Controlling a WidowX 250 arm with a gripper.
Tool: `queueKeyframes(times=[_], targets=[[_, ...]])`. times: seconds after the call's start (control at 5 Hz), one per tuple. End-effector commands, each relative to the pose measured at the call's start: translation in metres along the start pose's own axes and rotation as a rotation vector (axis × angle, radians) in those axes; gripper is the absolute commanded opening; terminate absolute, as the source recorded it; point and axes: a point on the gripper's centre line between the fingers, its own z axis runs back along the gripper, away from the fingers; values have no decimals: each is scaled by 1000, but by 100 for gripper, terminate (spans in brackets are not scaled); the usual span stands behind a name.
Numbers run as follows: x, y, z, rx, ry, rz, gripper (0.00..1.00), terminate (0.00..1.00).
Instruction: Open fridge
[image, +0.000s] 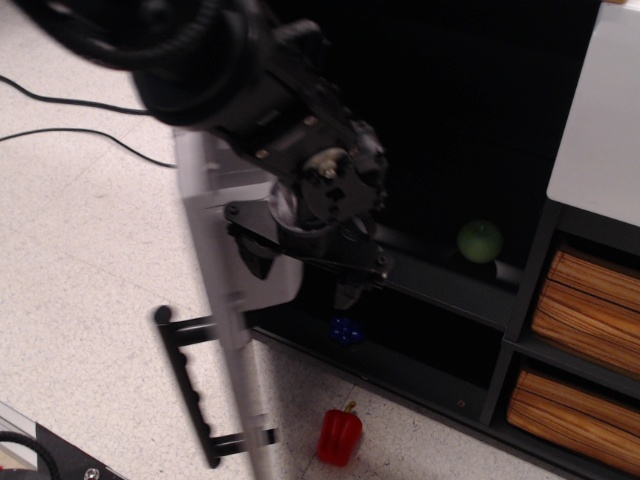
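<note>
Your fridge (470, 120) fills the upper middle of the view with its dark interior exposed, and its door (232, 330) stands swung far out, seen almost edge-on at lower left with the black bar handle (185, 385) sticking out toward the floor side. The gripper (318, 268) sits just behind the door's inner face, near its edge; motion blur and the arm's dark bulk keep you from telling whether its fingers are apart or closed, or whether they touch the door at all. In my judgement the opening is nearly complete, so finish gently: push along the door's arc rather than straight through it, and stop before the hinge limit. Keep the sweep clear of the red pepper (340, 437) on the floor below. Inside, a green ball-like object (479, 241) rests on a shelf and something small and blue (345, 331) lies lower; the hinge side is hidden behind the arm.
</note>
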Motion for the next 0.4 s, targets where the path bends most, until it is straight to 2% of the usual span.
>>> queueKeyframes(times=[0.0,0.2], targets=[[5,56,12,113,44,84,100,0],[7,87,8,167,32,107,100,100]])
